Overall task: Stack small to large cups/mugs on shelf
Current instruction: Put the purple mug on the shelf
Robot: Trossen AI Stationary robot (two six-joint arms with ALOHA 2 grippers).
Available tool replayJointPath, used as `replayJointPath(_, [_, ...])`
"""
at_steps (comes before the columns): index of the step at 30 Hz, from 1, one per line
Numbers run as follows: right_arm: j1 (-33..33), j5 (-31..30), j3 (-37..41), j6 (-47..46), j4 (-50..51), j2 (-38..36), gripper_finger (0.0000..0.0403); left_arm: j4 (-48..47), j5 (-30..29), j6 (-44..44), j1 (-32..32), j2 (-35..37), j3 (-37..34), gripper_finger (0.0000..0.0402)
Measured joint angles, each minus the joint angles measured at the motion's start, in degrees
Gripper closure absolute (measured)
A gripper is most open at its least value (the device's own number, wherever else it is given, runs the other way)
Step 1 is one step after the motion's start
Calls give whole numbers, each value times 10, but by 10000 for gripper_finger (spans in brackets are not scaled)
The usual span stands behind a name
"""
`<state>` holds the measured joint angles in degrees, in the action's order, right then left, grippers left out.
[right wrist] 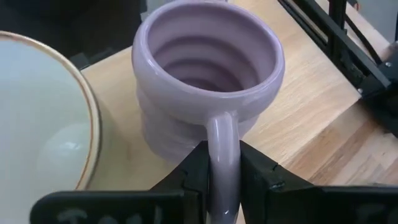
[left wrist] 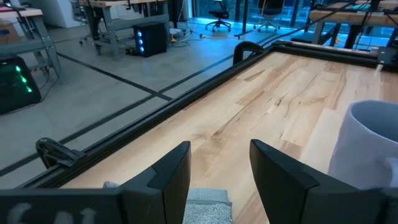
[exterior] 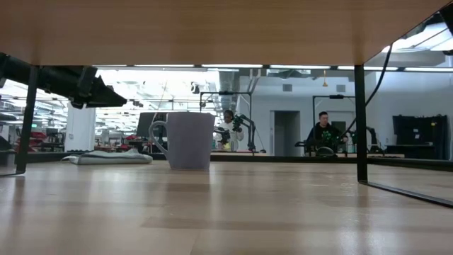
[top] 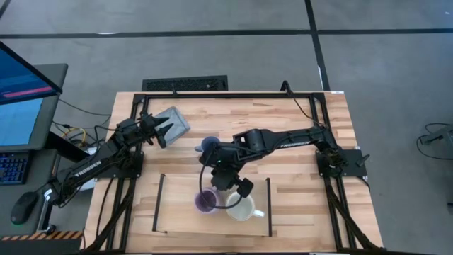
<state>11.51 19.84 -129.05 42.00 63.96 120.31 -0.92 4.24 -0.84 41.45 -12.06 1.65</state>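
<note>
The lilac mug (top: 206,201) stands upright on the light-wood shelf (top: 177,212), with the wider white mug (top: 242,207) beside it. My right gripper (top: 216,190) reaches down to the lilac mug and is shut on its handle. The small blue mug (top: 210,145) stands on its base on the tabletop beyond the shelf and also shows in the low view (exterior: 190,139). My left gripper (top: 159,131) is open and empty at the far left, over a flat grey pad (top: 174,120). My right gripper pinches the lilac mug's handle (right wrist: 222,149) between its two fingers, one on each flat side of the loop. The fingers come slanting down from above, on the mug's outer side. The mug stays upright, its base seemingly on the shelf board (right wrist: 298,124).
The white mug's rim (right wrist: 87,106) stands close beside the lilac mug. Black bars (top: 269,205) close the shelf's short ends. The table's black frame (top: 233,94) runs along the far edge. People sit at desks in the room behind.
</note>
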Motion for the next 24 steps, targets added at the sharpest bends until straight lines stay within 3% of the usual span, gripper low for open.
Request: replayJointPath(24, [-5, 10, -3, 32, 0, 32, 321, -1, -4, 0, 0, -2, 0, 246])
